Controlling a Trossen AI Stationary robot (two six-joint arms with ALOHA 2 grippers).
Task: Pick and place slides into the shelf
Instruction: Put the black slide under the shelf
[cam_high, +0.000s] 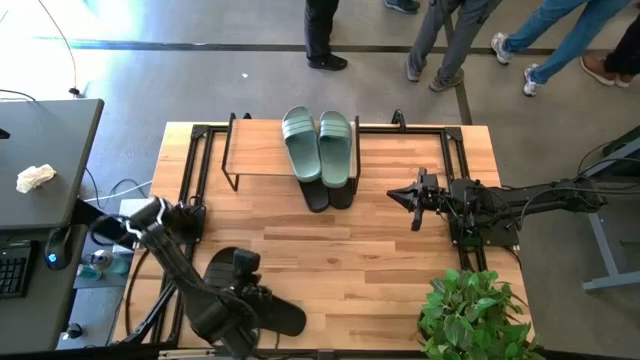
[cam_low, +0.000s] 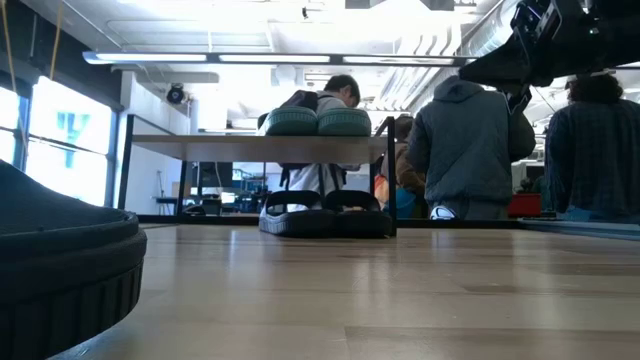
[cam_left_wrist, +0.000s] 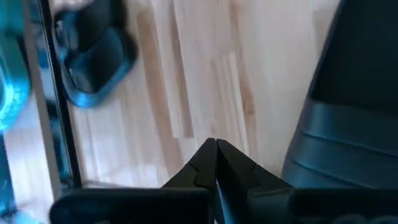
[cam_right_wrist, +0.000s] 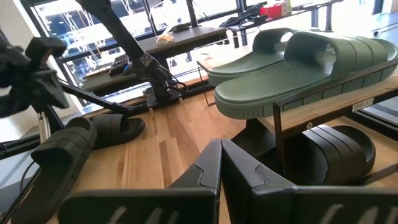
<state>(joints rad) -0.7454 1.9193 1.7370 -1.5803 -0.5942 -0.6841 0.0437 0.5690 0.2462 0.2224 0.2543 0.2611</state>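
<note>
Two sage-green slides (cam_high: 318, 145) lie side by side on the shelf's (cam_high: 262, 150) plank top. Two black slides (cam_high: 328, 193) rest on the table under it, also in the low view (cam_low: 325, 213). Another black slide (cam_high: 282, 317) lies near the table's front edge, and a further one (cam_right_wrist: 118, 127) lies by the left arm's base. My left gripper (cam_left_wrist: 216, 146) is shut and empty, tipped down over bare table just left of the front slide (cam_left_wrist: 348, 124). My right gripper (cam_right_wrist: 221, 144) hovers shut and empty right of the shelf (cam_high: 392, 195).
A potted plant (cam_high: 470, 315) stands at the table's front right corner. Black metal frames (cam_high: 185, 170) run along the left and right table edges. People stand beyond the far edge (cam_low: 465, 150). Open wood lies between the shelf and the front slide.
</note>
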